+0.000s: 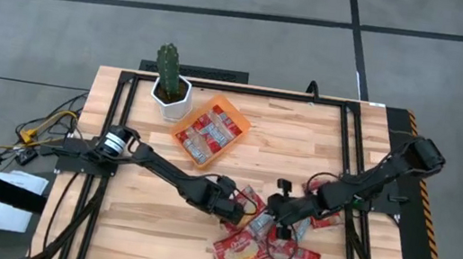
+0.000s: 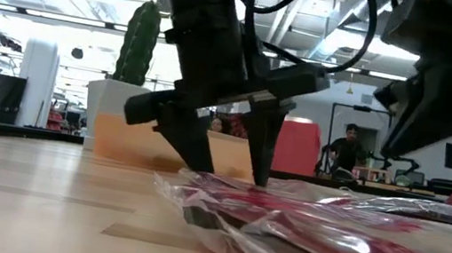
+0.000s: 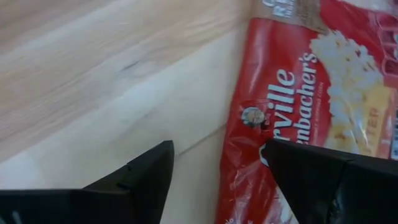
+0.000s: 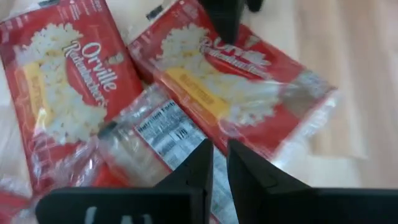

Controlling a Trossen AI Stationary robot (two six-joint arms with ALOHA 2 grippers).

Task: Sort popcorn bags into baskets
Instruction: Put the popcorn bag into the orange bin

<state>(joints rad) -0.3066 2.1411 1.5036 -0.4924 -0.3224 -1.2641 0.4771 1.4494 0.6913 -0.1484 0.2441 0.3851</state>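
Note:
Several red popcorn bags (image 1: 265, 243) lie overlapping on the table near its front edge, and a few more lie inside the orange basket (image 1: 236, 112). My left gripper (image 3: 214, 168) is open and low at the pile's left end. Its fingers straddle one long edge of a red bag (image 3: 292, 93), one over bare wood and one over the bag. My right gripper (image 4: 219, 162) is nearly shut and hangs above the pile's middle, over a bag lying label side up (image 4: 155, 134). It touches nothing. My left gripper points down from above with one finger (image 3: 311, 177) over the bag's long edge (image 3: 236, 149) and the other (image 3: 137, 180) over the wood beside it. The bag lies flat on the table. I cannot tell whether the finger touches it.
A white pot with a green cactus (image 1: 170, 84) stands beside the basket's far-left corner. In the low view the basket wall (image 2: 143, 141) shows behind the left gripper (image 2: 224, 167). Bare wood lies left of the pile. Black frame rails run along the table's sides. A person sits far behind.

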